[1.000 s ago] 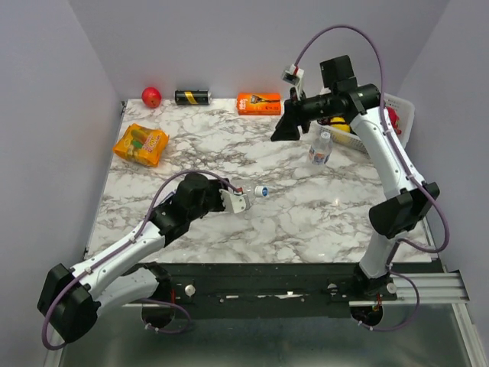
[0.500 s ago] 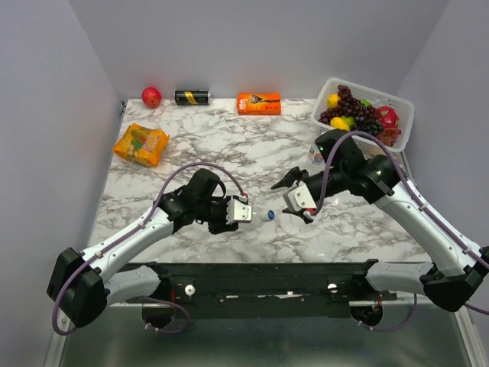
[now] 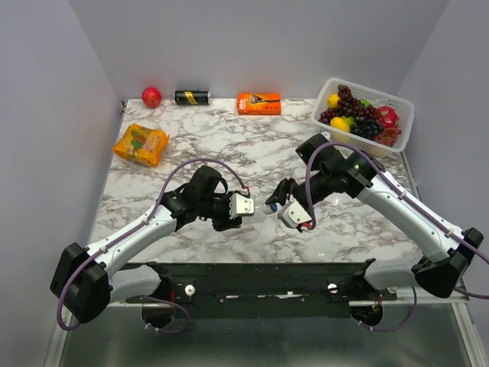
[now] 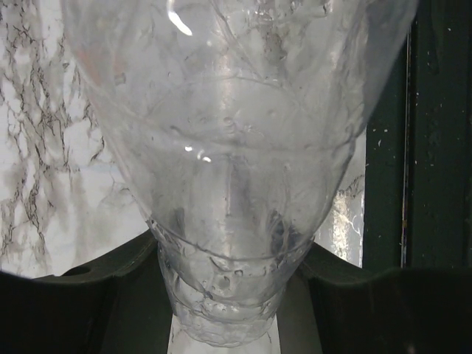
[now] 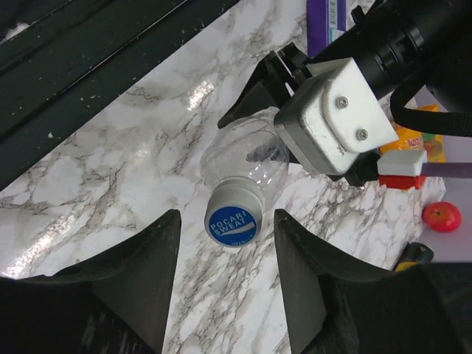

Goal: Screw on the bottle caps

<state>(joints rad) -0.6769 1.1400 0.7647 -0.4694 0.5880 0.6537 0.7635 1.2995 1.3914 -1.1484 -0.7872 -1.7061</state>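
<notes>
Lavender walls (image 3: 229,38) close in the marble table (image 3: 229,145) on the left, back and right, while a black front rail (image 3: 267,279) bounds its near edge. Along the back edge, from the left, lie a red apple (image 3: 151,96), a black drink can (image 3: 192,97) and an orange box (image 3: 258,102). An orange snack bag (image 3: 141,144) sits near the left edge, with bare marble between it and the left arm.

Near the front middle, just behind the rail, the left gripper (image 3: 248,206) is clamped on a clear bottle (image 4: 236,147) that lies sideways with its neck pointing right. A blue-and-white Pocari Sweat cap (image 5: 234,215) sits on the bottle's mouth; I cannot tell how far it is threaded. The right gripper (image 3: 284,206) faces it with its jaws apart, one finger on each side of the cap and a gap on both sides.

Bare marble stretches from the two grippers back to the far row. A white fruit basket (image 3: 397,103) fills the back right corner, behind the right arm's forearm.
</notes>
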